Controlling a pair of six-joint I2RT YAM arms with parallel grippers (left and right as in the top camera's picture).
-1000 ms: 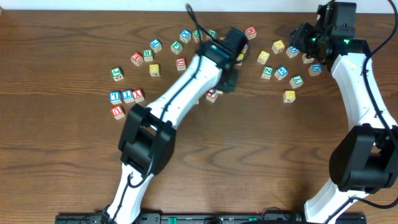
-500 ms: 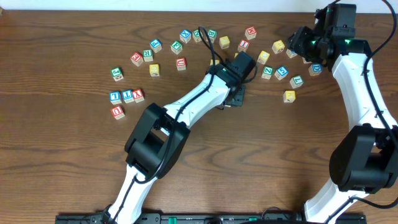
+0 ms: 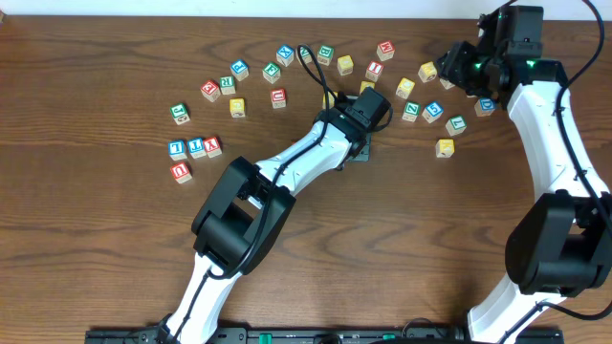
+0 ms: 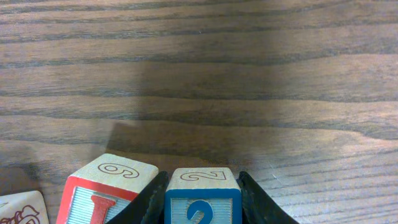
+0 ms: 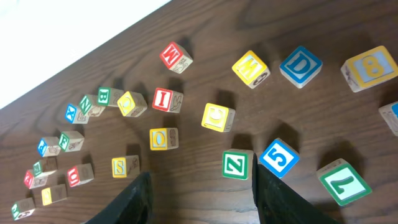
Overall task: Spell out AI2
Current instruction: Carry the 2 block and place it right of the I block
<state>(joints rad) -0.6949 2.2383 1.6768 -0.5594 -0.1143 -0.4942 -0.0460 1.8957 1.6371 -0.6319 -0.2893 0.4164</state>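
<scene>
My left gripper [image 4: 203, 178] is shut on a blue block marked 2 [image 4: 202, 202], low at the table. A red I block [image 4: 102, 196] stands right beside it on its left, touching the left finger. In the overhead view the left gripper [image 3: 360, 150] is at the table's middle and its wrist hides both blocks. My right gripper [image 3: 457, 65] is open and empty, hovering over the back-right blocks. In the right wrist view its jaws [image 5: 200, 180] frame bare wood near a green Z block [image 5: 237, 164] and a blue 5 block [image 5: 279, 157].
Several letter blocks lie scattered along the back [image 3: 277, 97]. A short row of blocks [image 3: 195, 147] sits at the left. A yellow block [image 3: 445, 147] lies at the right. A block with a red picture [image 4: 18, 208] is at the left wrist view's corner.
My left gripper has moved down to the table's middle. The right gripper has barely shifted.
</scene>
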